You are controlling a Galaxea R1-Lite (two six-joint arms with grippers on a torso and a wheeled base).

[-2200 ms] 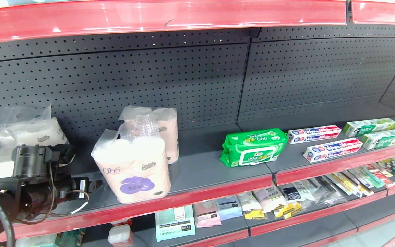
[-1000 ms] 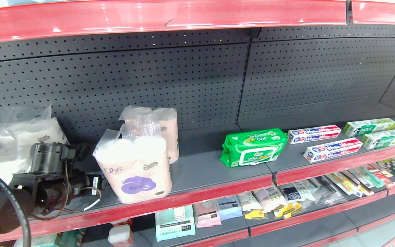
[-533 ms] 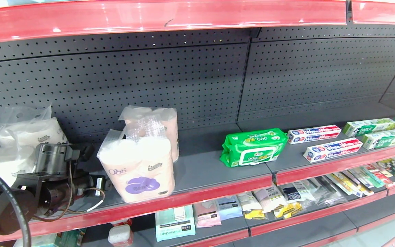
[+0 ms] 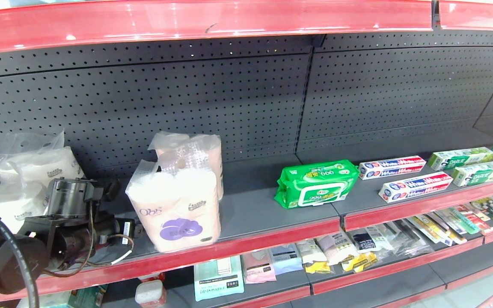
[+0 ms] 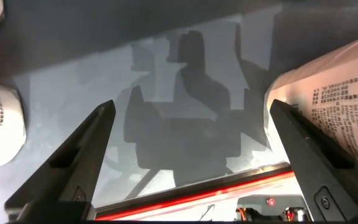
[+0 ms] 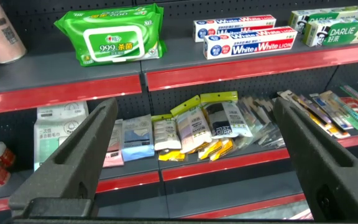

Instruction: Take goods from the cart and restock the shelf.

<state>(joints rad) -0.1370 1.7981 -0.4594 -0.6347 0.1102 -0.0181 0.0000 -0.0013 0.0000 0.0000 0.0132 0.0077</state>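
A pink toilet-roll pack (image 4: 176, 211) stands at the front of the grey shelf (image 4: 255, 205), with a second pink pack (image 4: 203, 158) right behind it. My left gripper (image 4: 124, 209) lies on the shelf just left of the front pack, open, and holds nothing. In the left wrist view the left gripper (image 5: 191, 106) spans bare shelf, and one finger (image 5: 309, 155) rests against the front pack (image 5: 344, 99). My right gripper (image 6: 196, 102) hangs open and holds nothing in front of the lower shelves.
White tissue packs (image 4: 24, 171) sit at the shelf's left end. A green wipes pack (image 4: 315, 182) and toothpaste boxes (image 4: 413, 186) lie to the right. Small hanging packets (image 6: 204, 124) fill the lower shelf. Bare shelf lies between the pink packs and the wipes.
My left gripper has slid right along the shelf, and the front pink pack has shifted right with it, closer in front of the second pack.
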